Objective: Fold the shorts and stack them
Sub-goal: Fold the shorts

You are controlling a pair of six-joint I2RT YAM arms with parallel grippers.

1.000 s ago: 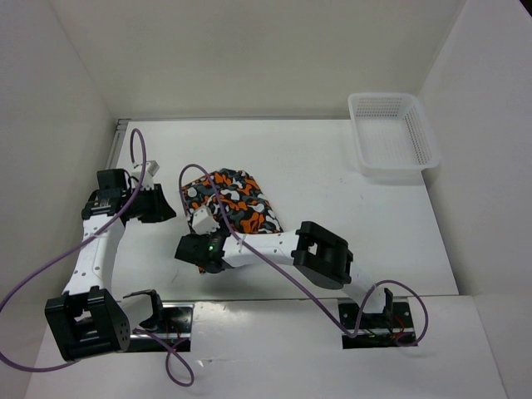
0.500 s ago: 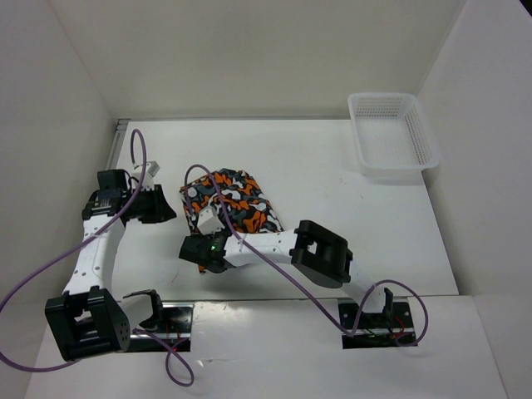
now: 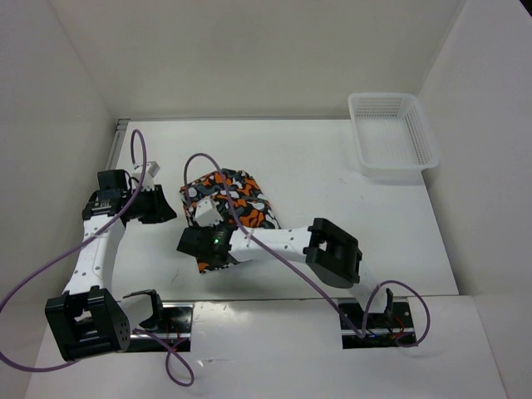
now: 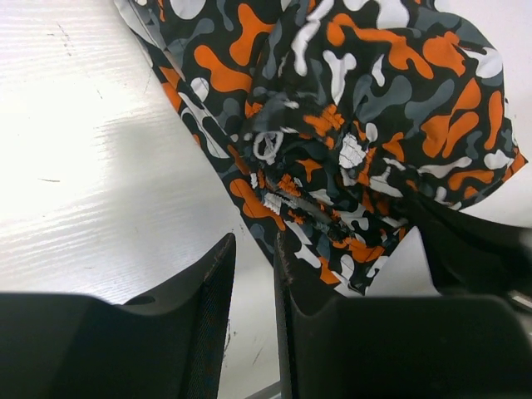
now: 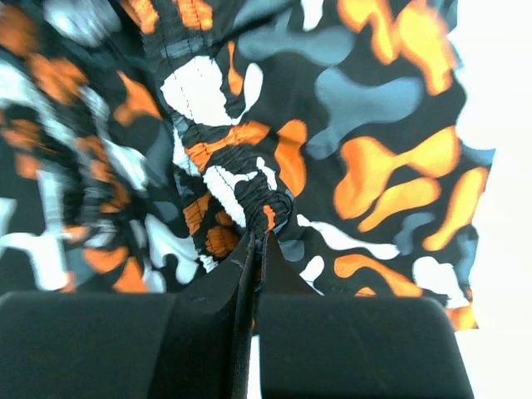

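The shorts, a crumpled camouflage print of orange, grey, black and white, lie left of the table's middle. My right gripper sits at their near left edge. In the right wrist view it is shut on a bunched fold of the elastic waistband. My left gripper hovers just left of the shorts. In the left wrist view its jaws stand a narrow way open over bare table, with nothing between them and the shorts just beyond the fingertips.
A white mesh basket stands at the far right corner of the table. White walls enclose the table on the left, back and right. Purple cables loop over both arms.
My right gripper has stayed at the shorts' near edge and closed on the waistband fold. The left arm has not moved.
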